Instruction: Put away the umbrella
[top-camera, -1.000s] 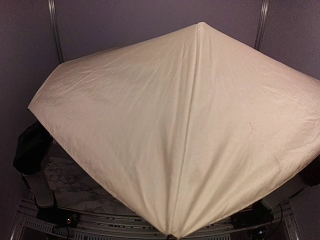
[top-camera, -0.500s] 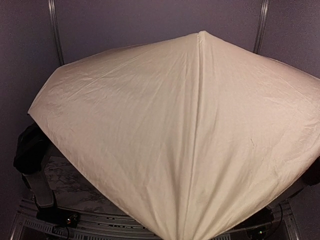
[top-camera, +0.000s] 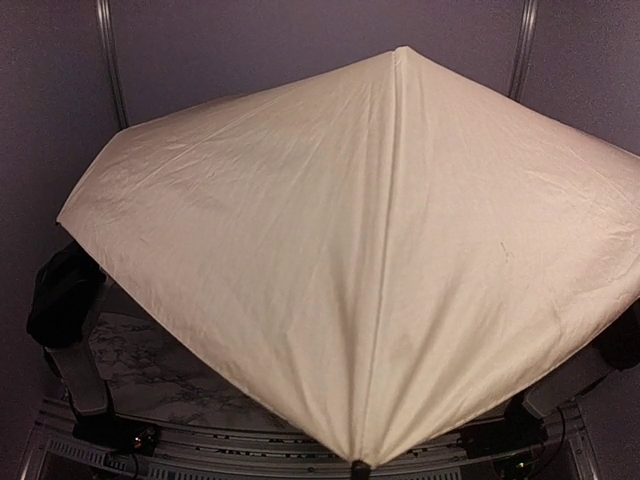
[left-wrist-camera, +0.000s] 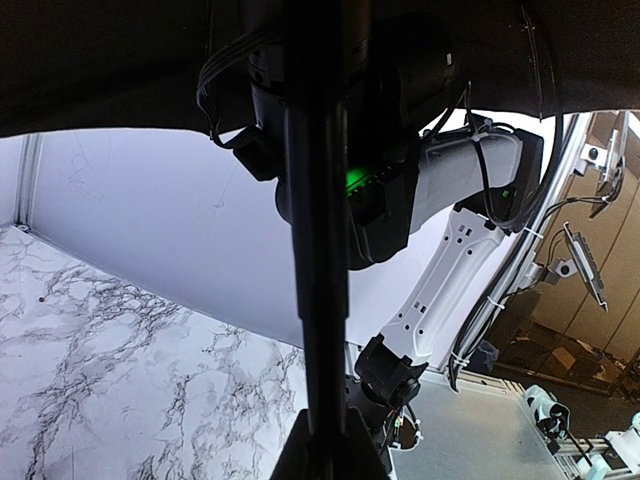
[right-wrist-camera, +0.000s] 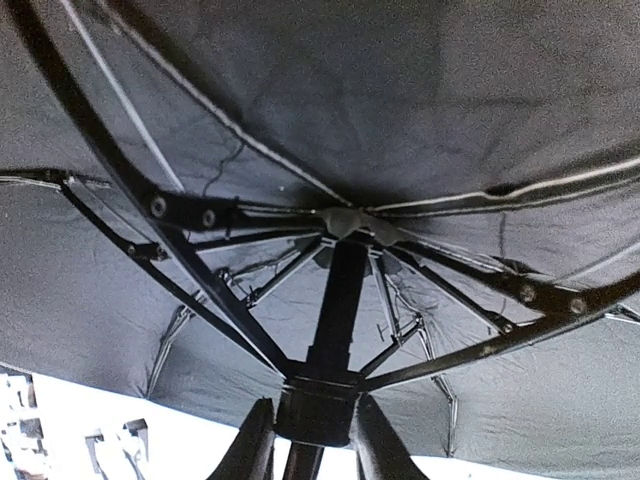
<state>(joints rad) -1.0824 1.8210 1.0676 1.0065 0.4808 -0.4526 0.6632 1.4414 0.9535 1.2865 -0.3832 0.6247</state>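
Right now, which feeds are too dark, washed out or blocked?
Top external: evenly lit, but the umbrella canopy fills the view, blocking everything beneath. Left wrist: the shaft is a backlit silhouette against a bright wall; the marble table is clear. Right wrist: dim and grainy under the canopy, ribs readable, bottom strip blown out.

The umbrella (top-camera: 380, 250) is plain cream on its outer cloth. Above the right pincer (right-wrist-camera: 312, 445) its underside is black, crossed by black ribs (right-wrist-camera: 200, 213) and thin pale lines. The shaft (left-wrist-camera: 318, 250) rising from the left pincer (left-wrist-camera: 328, 452) is black. Both pincers are black. Beside the left pincer, the counter (left-wrist-camera: 120, 370) is white marble with grey veins.
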